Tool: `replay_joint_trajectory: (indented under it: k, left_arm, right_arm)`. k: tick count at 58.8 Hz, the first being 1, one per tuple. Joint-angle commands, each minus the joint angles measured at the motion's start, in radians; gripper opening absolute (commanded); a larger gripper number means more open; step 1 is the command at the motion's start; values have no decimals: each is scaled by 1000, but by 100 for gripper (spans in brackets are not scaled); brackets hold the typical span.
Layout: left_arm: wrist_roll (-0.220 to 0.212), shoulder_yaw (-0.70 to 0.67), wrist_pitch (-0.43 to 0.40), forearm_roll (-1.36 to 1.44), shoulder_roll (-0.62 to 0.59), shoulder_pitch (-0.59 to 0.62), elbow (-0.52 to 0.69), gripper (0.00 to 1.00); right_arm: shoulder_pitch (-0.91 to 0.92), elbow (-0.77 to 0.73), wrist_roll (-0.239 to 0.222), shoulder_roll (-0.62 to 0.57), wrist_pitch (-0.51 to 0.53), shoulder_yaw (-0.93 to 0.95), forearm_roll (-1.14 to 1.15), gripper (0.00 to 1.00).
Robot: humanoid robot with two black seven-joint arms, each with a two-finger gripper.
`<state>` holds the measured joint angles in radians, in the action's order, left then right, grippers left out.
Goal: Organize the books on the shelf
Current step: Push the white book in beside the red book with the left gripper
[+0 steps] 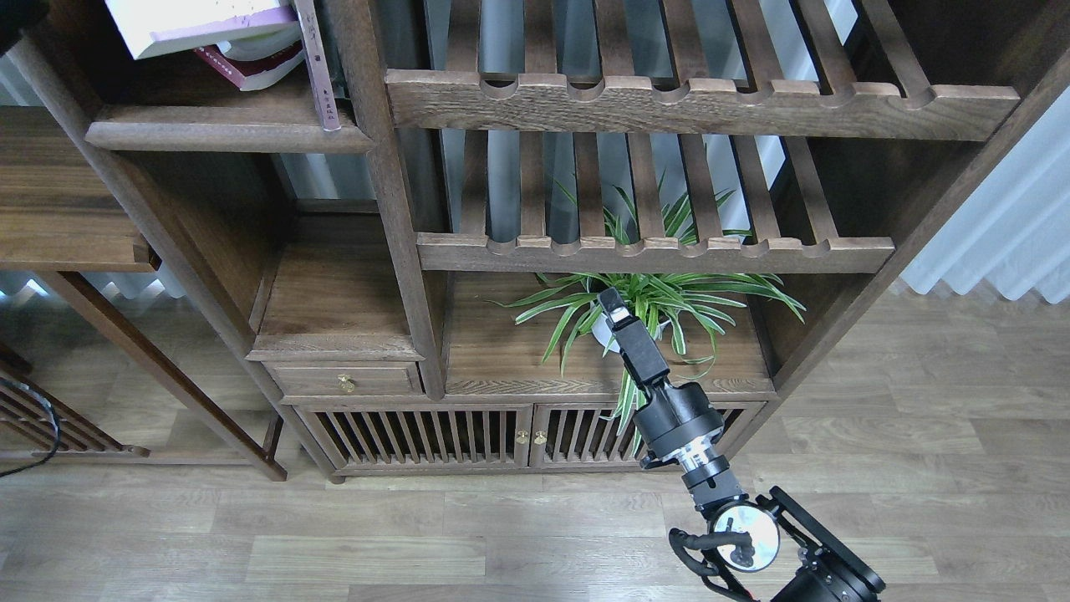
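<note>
While the right hand (613, 303) hangs before a potted plant (660, 293), grip unreadable, white book (201, 21) tilted over dark red book (251, 71), brown shelf (226, 134), wood floor (501, 535).

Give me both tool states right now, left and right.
Left tool: out of view.
Right tool: in front of the potted plant, seen end-on, fingers not distinguishable; cannot tell. Nothing visibly held.

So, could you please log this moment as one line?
white book atop dark red book | shelf | right gripper by plant | left unseen
</note>
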<state>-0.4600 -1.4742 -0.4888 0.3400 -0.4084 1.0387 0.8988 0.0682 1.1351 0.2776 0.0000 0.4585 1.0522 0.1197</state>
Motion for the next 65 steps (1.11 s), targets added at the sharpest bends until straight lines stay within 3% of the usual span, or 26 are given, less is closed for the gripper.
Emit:
replay_joint_trajectory:
  k: [1, 26, 47, 52, 56, 65]
  left_arm:
    - [3, 26, 0, 20, 22, 15, -35, 3]
    - [6, 37, 0, 155, 137, 95, -149, 3]
    - [6, 104, 0, 168, 143, 109, -176, 5]
    - [6, 101, 0, 168, 145, 106, -175, 12]
    - [7, 94, 0, 168, 145, 103, -176, 25]
    - [7, 94, 0, 159, 145, 100, -176, 35]
  right_arm:
    - [-1, 0, 0, 0, 0, -1, 1, 99]
    - [-1, 5, 0, 0, -1, -8, 1, 99]
    - [-1, 5, 0, 0, -1, -8, -2, 99]
    - [1, 5, 0, 0, 0, -8, -5, 99]
    - [1, 5, 0, 0, 0, -8, -8, 99]
    - [1, 5, 0, 0, 2, -6, -11, 99]
